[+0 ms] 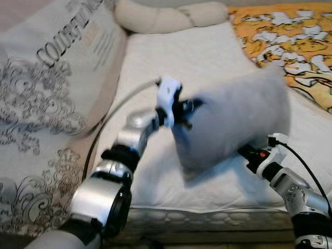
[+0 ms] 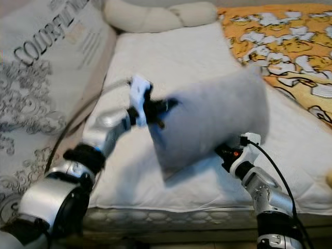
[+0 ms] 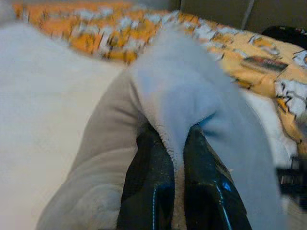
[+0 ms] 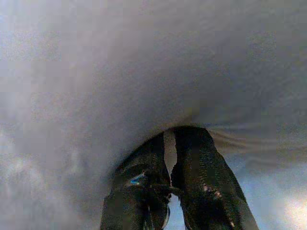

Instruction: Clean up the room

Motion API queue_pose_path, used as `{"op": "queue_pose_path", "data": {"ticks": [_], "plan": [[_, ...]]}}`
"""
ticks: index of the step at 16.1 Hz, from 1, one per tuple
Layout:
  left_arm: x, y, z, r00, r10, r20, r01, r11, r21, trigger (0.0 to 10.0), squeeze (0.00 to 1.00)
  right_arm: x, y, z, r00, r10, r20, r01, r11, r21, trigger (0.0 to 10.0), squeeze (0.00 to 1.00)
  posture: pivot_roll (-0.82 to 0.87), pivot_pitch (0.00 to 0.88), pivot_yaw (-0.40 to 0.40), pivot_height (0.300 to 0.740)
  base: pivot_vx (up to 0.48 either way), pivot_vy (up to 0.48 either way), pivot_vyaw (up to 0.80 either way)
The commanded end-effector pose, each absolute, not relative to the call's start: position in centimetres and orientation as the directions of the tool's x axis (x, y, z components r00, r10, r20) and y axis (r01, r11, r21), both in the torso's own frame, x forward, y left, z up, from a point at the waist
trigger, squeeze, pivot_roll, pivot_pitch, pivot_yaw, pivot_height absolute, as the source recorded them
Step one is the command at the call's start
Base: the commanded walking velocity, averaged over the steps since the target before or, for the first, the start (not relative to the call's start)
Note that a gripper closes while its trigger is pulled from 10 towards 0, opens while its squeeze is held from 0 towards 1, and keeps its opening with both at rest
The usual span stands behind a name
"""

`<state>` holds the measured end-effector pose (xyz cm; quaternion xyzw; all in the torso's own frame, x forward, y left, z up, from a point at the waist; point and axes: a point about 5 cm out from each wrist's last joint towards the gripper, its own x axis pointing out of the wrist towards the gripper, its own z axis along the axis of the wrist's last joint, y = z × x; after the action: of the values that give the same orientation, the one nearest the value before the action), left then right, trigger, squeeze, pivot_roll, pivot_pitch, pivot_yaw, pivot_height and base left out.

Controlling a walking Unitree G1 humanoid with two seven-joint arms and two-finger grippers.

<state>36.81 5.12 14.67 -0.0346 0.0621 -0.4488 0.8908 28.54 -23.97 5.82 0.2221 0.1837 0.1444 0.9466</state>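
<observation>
My left gripper (image 3: 176, 143) and right gripper (image 4: 169, 143) each pinch the soft grey fabric pillow (image 1: 233, 116). I'd lift both evenly over the white quilted mattress (image 1: 207, 57).

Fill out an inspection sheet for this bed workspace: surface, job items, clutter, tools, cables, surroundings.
Surface: white quilted mattress, with an orange patterned blanket on the robot's right side.
Job's things: grey pillow, held up above the mattress between both arms, blurred.
Clutter: small dark items on and beyond the orange blanket.
Grippers: left tool pinches a fold of the pillow's edge; right tool is shut on the fabric at the opposite end.
Cables: a grey cable runs along the left arm; a black cable loops by the right wrist.
Surroundings: a large printed cushion on the left; a braided cream bolster at the far end.
</observation>
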Motion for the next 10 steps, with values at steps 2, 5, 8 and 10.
{"op": "queue_pose_path", "data": {"ticks": [2,5,8,10], "plan": [[37.3,6.4,15.4,0.624,-0.778,-0.08,0.775,0.628,-0.07,0.0,0.0,29.6,-22.4,6.6,0.885,0.395,-0.246,-0.252,0.851,0.46,10.0,0.0,-0.05,0.0,0.114,0.74,0.0,0.0,0.0],[38.1,9.5,16.2,0.717,-0.695,-0.051,0.695,0.719,-0.017,0.0,0.0,30.7,-19.7,6.8,0.855,0.465,-0.229,-0.326,0.826,0.46,10.0,0.0,-0.02,0.0,0.102,0.74,0.0,0.0,0.0],[38.9,15.4,17.4,0.859,-0.511,-0.02,0.511,0.857,0.063,0.0,0.0,32.0,-16.9,7.4,0.835,0.513,-0.201,-0.386,0.805,0.451,10.0,0.0,0.01,0.0,0.085,0.74,0.0,0.0,0.0],[38.9,18.5,17.7,0.912,-0.409,-0.017,0.409,0.906,0.107,0.0,0.0,32.5,-15.7,7.4,0.829,0.521,-0.203,-0.399,0.805,0.439,10.0,0.0,0.03,0.0,0.072,0.74,0.0,0.0,0.0]]}}
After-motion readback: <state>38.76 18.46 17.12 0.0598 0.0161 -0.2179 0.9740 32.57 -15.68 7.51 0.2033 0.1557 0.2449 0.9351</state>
